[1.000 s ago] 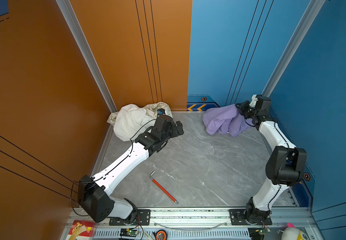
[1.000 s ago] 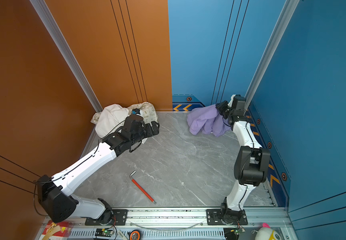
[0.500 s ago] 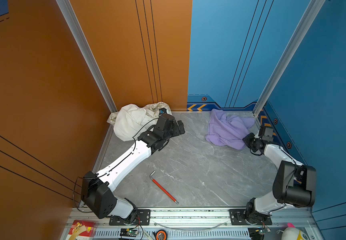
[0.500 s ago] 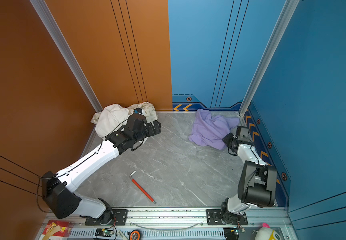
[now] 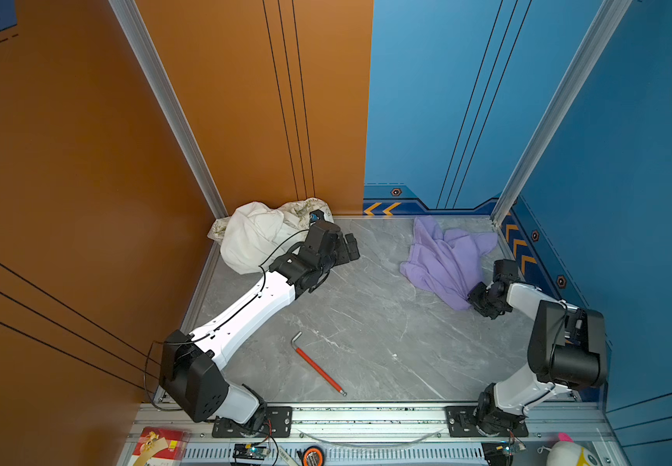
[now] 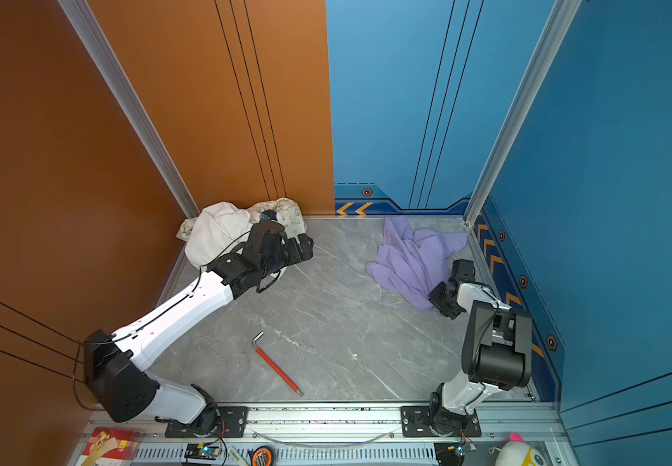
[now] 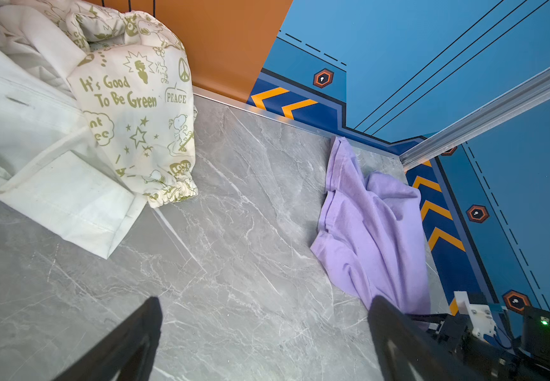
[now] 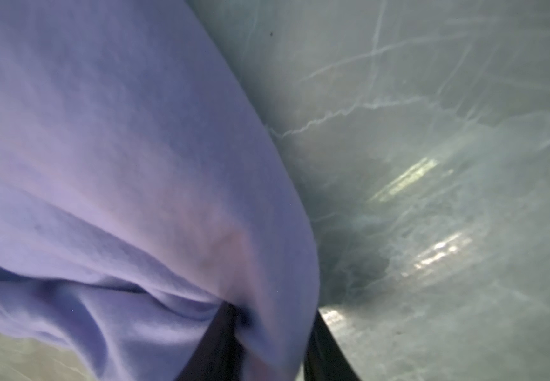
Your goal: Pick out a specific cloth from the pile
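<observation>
Pile: heaped in the upper-left corner of the grey table, against the orange wall (white fabric in front, doodle print behind).
Left gripper: jaws spread wide and empty, just right of the pile.
Open room: bare marble between the two arms; only a red-handled hex key lies at lower centre.
Cloth: spread on the table at upper right, far edge along the back rim, right edge near the blue wall, well apart from the pile.
Right gripper: at the cloth's lower-right corner. In the right wrist view a fold lies between the fingers; whether it is clamped or released cannot be told.
</observation>
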`<state>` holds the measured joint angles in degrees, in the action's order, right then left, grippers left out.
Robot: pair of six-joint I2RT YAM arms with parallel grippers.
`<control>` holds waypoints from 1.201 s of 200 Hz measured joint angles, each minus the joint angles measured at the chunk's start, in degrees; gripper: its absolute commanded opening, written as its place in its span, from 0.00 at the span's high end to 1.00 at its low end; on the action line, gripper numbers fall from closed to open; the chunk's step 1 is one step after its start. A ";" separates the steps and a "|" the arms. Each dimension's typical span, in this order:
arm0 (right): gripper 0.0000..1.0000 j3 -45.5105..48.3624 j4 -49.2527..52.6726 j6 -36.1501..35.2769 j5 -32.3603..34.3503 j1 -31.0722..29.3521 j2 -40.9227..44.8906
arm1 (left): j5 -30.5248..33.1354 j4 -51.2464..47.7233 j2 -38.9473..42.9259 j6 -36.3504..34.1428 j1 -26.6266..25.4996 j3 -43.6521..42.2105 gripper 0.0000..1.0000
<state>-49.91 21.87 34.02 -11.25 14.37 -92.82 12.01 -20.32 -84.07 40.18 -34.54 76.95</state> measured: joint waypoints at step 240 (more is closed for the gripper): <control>0.03 -15.43 4.39 -4.66 -2.21 -12.17 -2.75 | 2.12 2.38 8.15 -0.50 3.89 -7.52 0.02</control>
<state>-65.34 26.26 29.36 -13.45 2.20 -95.57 14.13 -17.93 -75.92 39.68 -30.65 69.43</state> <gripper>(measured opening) 0.972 0.982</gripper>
